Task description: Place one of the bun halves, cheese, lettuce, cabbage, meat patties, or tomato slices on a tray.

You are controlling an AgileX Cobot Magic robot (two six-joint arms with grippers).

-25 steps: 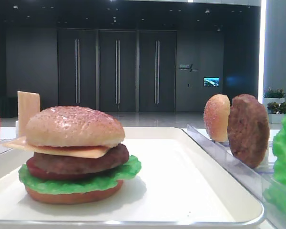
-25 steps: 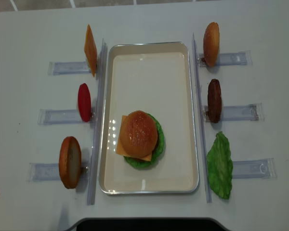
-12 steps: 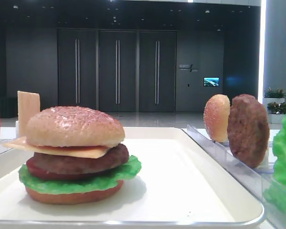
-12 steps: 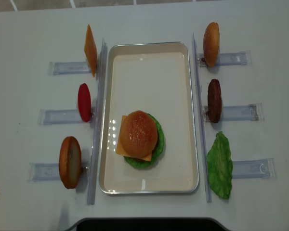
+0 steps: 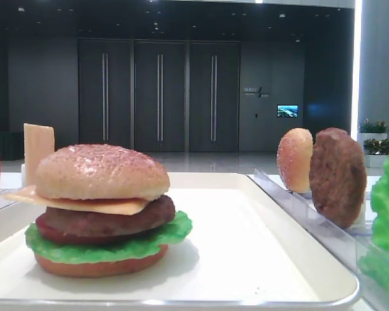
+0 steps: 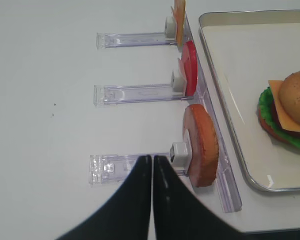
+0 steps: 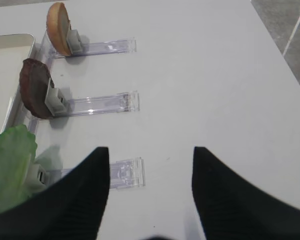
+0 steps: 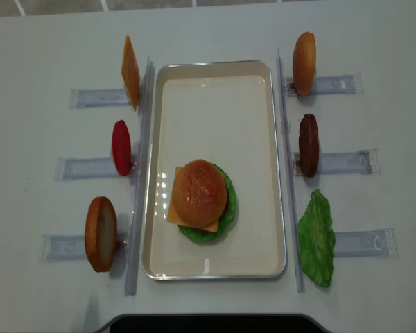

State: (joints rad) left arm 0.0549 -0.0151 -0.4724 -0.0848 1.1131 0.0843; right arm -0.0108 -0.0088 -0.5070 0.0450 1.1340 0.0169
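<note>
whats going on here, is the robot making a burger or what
Pretty much. A full burger already sits on the cream tray: bun, cheese, patty, tomato and lettuce stacked. Neither arm is handling anything right now. The right gripper is open above the table near the spare lettuce leaf, and the left gripper is shut, by the bun half standing in its rack. Spare cheese, tomato, patty and another bun remain in the side racks.

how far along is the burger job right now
Done: a full stack, bun top over cheese, patty, tomato and lettuce, sits on the tray. In hand: nothing; the right gripper stands open and empty over the table, the left gripper is shut and empty. Left: spare bun, patty, lettuce leaf, tomato, cheese slice in the racks.
</note>
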